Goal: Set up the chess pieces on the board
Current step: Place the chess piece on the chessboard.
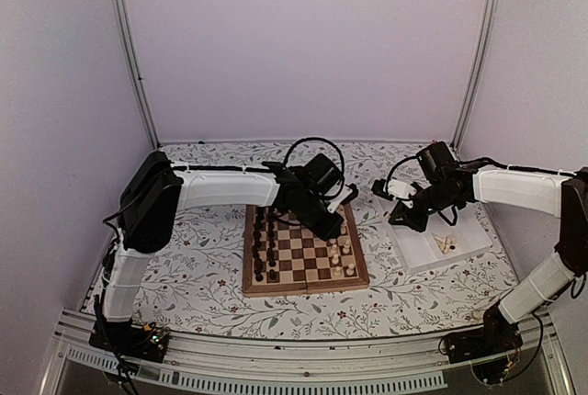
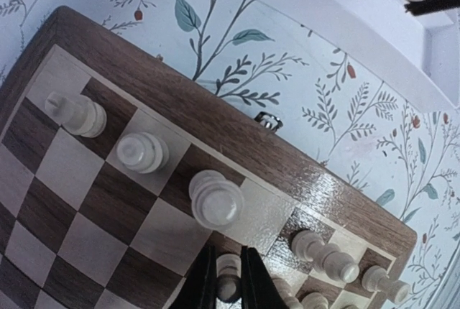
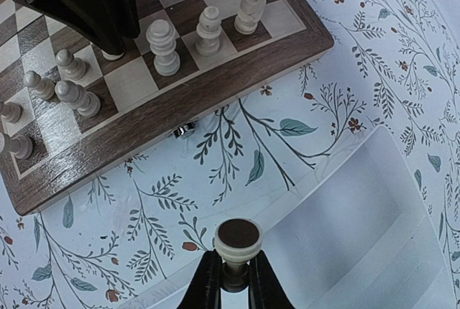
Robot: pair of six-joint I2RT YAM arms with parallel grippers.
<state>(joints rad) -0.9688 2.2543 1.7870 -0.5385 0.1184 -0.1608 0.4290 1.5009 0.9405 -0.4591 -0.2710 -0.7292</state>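
The board (image 1: 306, 257) is checkered in light and dark brown wood with a darker brown rim. The chess pieces (image 2: 215, 197) are pale cream; one at 6 o'clock in the right wrist view shows a dark brown round base. Brown-black pieces (image 1: 260, 262) line the board's 9 o'clock side. The bench (image 1: 202, 280) is white with teal leaf sprigs and reddish berries. The tray (image 1: 420, 248) is plain white.

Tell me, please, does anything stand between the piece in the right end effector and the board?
Only tablecloth lies between that pale piece and the board. Over the nearest squares, though, the left end effector hangs nearly shut above another piece, so it may block part of the landing area.
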